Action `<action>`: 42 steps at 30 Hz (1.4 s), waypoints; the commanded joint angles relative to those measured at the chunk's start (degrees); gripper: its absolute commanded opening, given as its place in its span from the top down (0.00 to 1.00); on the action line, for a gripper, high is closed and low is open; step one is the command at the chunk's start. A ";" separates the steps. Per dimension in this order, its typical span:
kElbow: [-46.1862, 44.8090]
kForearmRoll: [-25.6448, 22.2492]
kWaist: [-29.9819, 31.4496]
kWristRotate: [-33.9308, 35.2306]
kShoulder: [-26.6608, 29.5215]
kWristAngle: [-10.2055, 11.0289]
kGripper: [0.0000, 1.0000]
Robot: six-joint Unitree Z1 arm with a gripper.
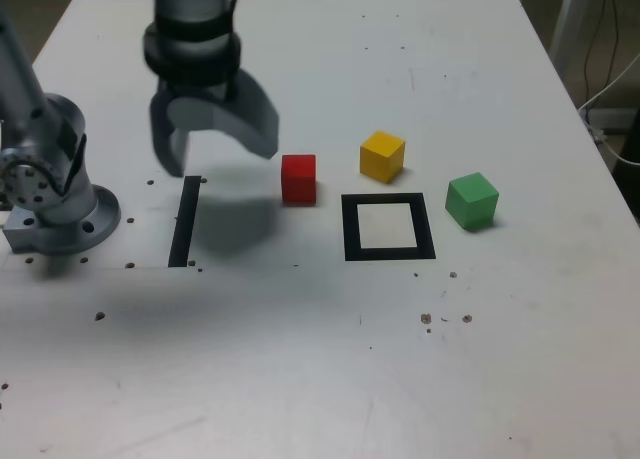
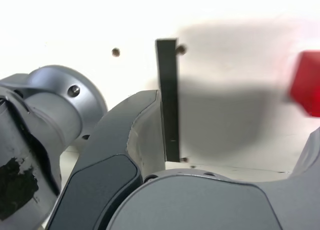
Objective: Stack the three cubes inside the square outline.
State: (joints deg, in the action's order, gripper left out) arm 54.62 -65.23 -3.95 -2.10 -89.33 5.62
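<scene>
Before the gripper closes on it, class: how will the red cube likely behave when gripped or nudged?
The red cube looks solid and square-edged, so probably stiff, sliding rather than rolling. Its matte faces should grip fairly well. It sits flat on the table, so tipping seems unlikely.

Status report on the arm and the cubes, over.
Gripper open, empty, above table. Red cube, yellow cube, green cube all outside black tape square outline, unstacked. Path clear.

Likely a robotics lab: white table [image 1: 300, 379] with bolt holes, bolted arm base [image 1: 60, 214], cables [image 1: 610, 79] at edge.
</scene>
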 commanded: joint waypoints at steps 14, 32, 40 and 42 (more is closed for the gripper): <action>10.10 -2.19 -6.15 -4.18 -11.47 0.88 0.03; 13.04 -1.23 -6.15 -4.22 -18.66 1.13 0.07; 13.43 -1.14 -6.15 -4.22 -20.36 0.78 0.15; 13.45 -0.72 -6.15 -4.22 -20.68 0.76 0.17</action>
State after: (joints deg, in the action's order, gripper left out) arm 67.87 -66.25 -10.04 -6.24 -109.49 6.43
